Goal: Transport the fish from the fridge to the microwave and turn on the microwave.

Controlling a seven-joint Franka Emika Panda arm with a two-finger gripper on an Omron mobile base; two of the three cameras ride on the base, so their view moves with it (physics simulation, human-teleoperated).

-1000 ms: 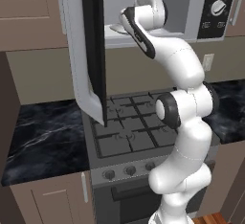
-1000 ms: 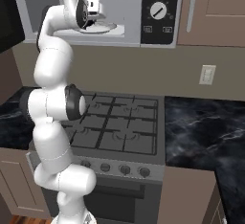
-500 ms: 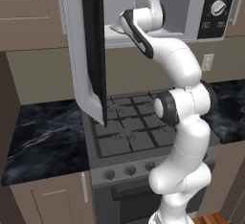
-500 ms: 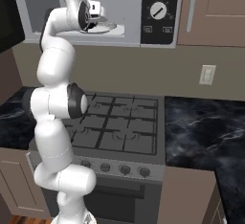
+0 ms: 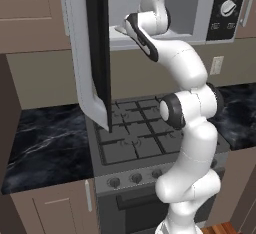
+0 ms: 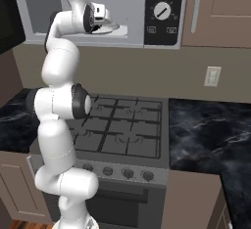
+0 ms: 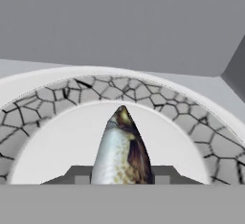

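Note:
The microwave (image 5: 226, 9) hangs on the wall with its black glass door (image 5: 96, 53) swung wide open to the left. My arm reaches up into its cavity. In the hand view my gripper (image 7: 122, 176) is shut on the fish (image 7: 120, 144), a slim silvery-brown body pointing away from me. The fish hangs just above a white plate (image 7: 160, 104) with a grey crackle-patterned rim on the microwave floor. From the right base view my hand (image 6: 93, 17) sits over that plate (image 6: 112, 28). The microwave's round knob (image 6: 162, 11) is on the dark panel. The fridge is out of view.
A gas stove (image 5: 135, 134) with oven knobs lies directly below the microwave. Black marble counter (image 6: 211, 125) flanks it on both sides. The open door juts out over the stove's left half. Wooden cabinets (image 6: 220, 8) border the microwave, and a wall outlet (image 6: 212, 76) sits to the right.
My hand has edged a little deeper into the microwave and lower toward the plate, with the fish still in the grip. Nothing else has moved.

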